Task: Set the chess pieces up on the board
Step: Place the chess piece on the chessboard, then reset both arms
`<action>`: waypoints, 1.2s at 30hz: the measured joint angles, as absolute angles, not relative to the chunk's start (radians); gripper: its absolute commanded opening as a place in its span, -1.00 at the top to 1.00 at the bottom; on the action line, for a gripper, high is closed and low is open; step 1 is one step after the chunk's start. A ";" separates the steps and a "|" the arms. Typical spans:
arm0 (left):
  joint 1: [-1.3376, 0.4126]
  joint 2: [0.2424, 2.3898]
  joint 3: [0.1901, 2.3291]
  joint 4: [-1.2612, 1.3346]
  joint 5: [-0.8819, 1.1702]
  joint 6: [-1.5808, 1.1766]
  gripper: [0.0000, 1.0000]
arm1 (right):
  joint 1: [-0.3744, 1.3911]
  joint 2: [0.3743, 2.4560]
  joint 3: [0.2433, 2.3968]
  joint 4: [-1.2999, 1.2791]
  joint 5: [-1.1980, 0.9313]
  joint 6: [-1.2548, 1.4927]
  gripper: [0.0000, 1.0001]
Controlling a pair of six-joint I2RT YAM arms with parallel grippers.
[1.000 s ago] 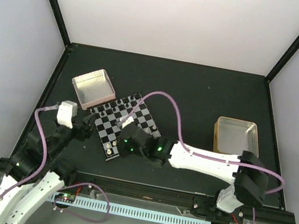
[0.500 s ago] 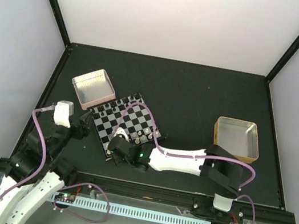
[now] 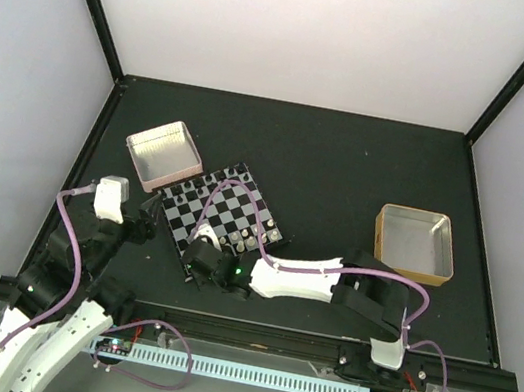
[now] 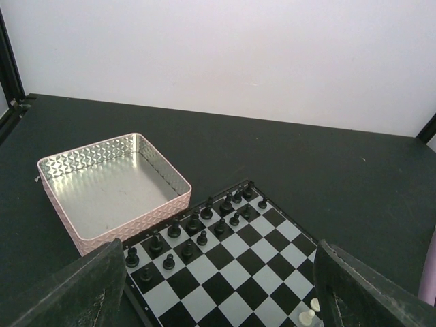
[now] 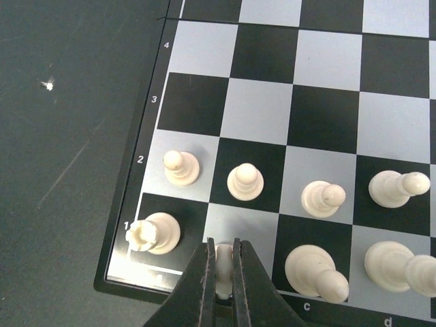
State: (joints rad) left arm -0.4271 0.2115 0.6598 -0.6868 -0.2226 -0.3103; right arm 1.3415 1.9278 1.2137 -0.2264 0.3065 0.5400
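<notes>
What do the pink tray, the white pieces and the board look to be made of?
Pink tray: likely thin metal; shiny reflective floor, stamped diamond pattern on walls. White chess pieces: probably moulded plastic, smooth cream with soft sheen. Board: flat, slightly glossy with printed squares and numbers; plastic or coated card, cannot tell.

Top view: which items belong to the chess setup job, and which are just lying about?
Job:
board
cream-white pieces on rows 1 and 2
white piece pinched in the right pincer
black pieces, already lined up on the far rows

Lying about:
pink tray, empty
metal tray at right, empty
</notes>
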 measured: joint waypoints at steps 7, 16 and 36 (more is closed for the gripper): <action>-0.427 0.212 0.660 -0.688 -0.223 -0.311 -0.55 | 1.341 1.937 1.217 -0.225 0.339 0.548 0.84; -0.427 0.212 0.660 -0.688 -0.223 -0.311 -0.55 | 1.341 1.939 1.217 -0.220 0.342 0.549 0.63; -0.427 0.300 0.706 -0.720 -0.184 -0.403 -0.98 | 1.335 1.660 1.208 -0.244 0.374 0.609 0.03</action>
State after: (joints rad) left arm -0.4271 0.2996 0.7055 -0.7197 -0.1844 -0.4026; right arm 1.3350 1.6604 1.2076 -0.2436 0.3744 0.6094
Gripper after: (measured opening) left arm 0.989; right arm 0.433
